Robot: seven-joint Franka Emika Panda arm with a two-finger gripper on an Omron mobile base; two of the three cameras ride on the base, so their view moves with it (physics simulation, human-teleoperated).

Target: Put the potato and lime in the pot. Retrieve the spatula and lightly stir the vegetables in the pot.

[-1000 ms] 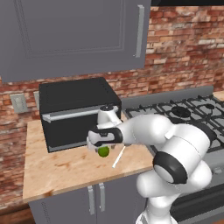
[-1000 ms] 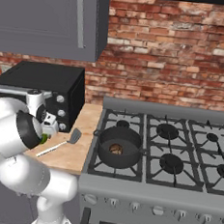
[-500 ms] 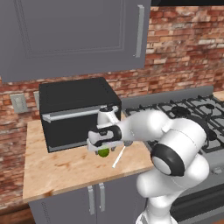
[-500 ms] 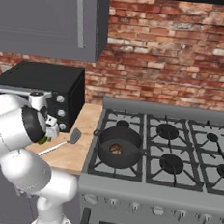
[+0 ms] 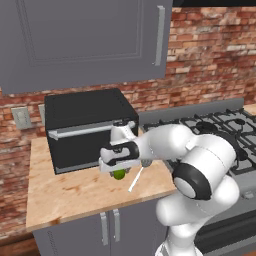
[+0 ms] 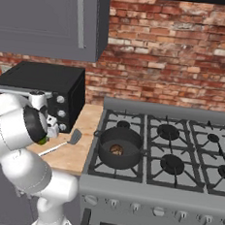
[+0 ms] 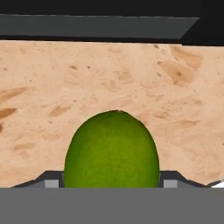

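**Gripper down over the lime on the wooden surface, grip not confirmed**

Count: one small round bright green lime [image 7: 112,148], one small dark brown mottled potato [image 6: 115,149], one wide shallow dark grey metal pot [image 6: 119,147], one slim spatula [image 6: 62,144] with a slotted grey head and long pale handle, one black toaster oven [image 5: 85,127].

Gripper [image 5: 119,169] sits low over the pale wooden surface [image 5: 60,192], just in front of the toaster oven. Lime is directly under it; in the hand view the lime sits between the two finger tips [image 7: 52,180], which flank it closely on both sides. Can't tell whether the gripper is clamped on the lime or just straddling it, and can't tell whether the lime is resting on the surface or is off it.

Potato is inside the pot, near the middle of its floor. Pot sits on the front left burner of the grey gas stove [image 6: 178,160].

Spatula lies flat on the surface just right of the lime, head toward the stove, handle angled to the front edge.

Room: toaster oven front is close behind the gripper; bare surface to the left and front. Grey wall cabinet [image 5: 85,40] hangs well above.
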